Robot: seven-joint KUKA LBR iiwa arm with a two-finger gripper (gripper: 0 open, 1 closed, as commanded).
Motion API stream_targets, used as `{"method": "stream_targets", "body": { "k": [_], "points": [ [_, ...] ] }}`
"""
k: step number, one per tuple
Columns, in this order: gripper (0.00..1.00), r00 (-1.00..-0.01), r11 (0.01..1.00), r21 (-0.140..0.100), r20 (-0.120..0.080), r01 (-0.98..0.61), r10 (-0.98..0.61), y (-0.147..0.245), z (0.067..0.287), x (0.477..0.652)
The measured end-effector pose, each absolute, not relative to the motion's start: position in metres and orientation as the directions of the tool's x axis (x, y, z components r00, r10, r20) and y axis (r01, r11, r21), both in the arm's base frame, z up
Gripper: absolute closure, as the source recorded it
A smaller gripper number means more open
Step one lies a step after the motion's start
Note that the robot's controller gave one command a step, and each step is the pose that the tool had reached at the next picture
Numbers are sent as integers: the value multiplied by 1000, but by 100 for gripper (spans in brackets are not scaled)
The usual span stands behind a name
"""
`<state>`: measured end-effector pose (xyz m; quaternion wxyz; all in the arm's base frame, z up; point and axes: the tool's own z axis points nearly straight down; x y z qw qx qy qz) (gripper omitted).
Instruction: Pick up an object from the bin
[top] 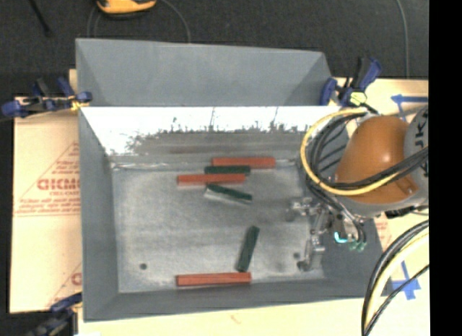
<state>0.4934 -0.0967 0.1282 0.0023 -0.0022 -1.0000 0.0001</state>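
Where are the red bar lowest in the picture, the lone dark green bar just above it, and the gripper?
Red bar (213, 279), camera view, its middle.
Dark green bar (247, 248), camera view, its middle.
Gripper (307, 235), camera view, its metal end.

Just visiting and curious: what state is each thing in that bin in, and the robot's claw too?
gripper: at the right side of the bin, apart from every stick.
front red stick: lying flat along the front wall, alone.
slanted dark green stick: lying flat mid-floor, untouched.
back cluster of red and green sticks: lying flat, close together.
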Motion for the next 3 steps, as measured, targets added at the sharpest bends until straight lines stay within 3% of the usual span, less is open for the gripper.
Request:
{"method": "stream_targets", "body": {
  "k": [1,2,3],
  "points": [
    [0,-1000,1000,-2,-3,1,1,-96,132,496],
    [0,-991,991,-3,0,-136,-136,-78,134,507],
    [0,-924,924,-4,-8,-383,-383,-68,93,530]
  ]
}}
